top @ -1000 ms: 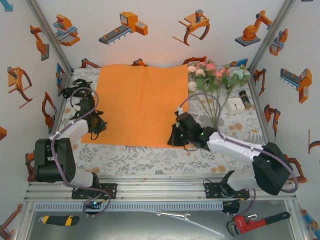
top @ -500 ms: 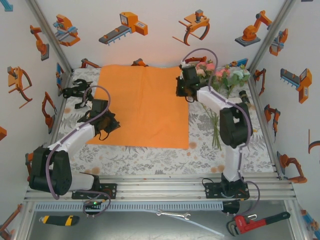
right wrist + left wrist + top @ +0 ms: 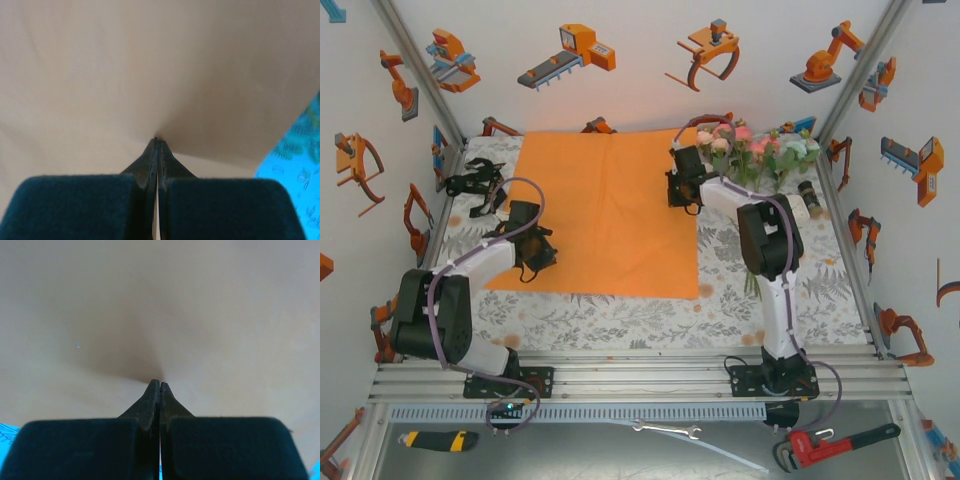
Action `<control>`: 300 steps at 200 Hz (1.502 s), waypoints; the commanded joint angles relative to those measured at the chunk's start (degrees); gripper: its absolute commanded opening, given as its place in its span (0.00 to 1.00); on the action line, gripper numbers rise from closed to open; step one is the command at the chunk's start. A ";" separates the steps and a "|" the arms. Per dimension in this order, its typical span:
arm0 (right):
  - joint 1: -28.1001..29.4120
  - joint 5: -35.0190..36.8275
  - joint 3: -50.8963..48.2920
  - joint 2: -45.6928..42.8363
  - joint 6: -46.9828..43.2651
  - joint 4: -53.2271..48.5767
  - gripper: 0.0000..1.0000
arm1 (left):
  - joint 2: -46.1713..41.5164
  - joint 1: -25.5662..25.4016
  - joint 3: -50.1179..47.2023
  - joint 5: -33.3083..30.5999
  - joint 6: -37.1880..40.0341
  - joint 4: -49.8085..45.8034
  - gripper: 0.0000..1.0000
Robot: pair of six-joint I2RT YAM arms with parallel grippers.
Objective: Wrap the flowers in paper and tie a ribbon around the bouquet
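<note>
The ribbon point(image 3: 470, 183) lies bunched at far left, untouched. The left gripper point(image 3: 160, 385), its arm bent low, is closed on nothing, its tips at or just over the paper point(image 3: 605, 210) near its left edge. The right gripper point(image 3: 156, 140), its arm stretched far forward, is likewise closed on nothing, its tips over the paper near the far right edge. The flowers point(image 3: 755, 150) lie just right of the sheet. The step looks like positioning the paper; still to come is bringing the flowers onto it.

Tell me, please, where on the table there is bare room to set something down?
Free: the cloth strip between paper and rail; the near right corner, between right arm and wall; the middle of the paper. Crowded: far right, with flowers, a bottle and the arm; far left, with the ribbon.
</note>
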 commanded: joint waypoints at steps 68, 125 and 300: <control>6.35 5.54 -33.82 -20.93 23.09 3.88 0.00 | 3.94 8.63 0.17 -1.38 3.65 -1.90 0.00; 18.86 7.15 -51.95 -35.19 39.42 6.70 0.00 | 7.86 10.30 5.78 2.06 11.92 -1.05 0.00; -2.88 5.16 -31.29 -27.13 17.50 2.94 0.00 | -2.08 -0.03 -1.33 -4.26 7.45 -3.16 0.08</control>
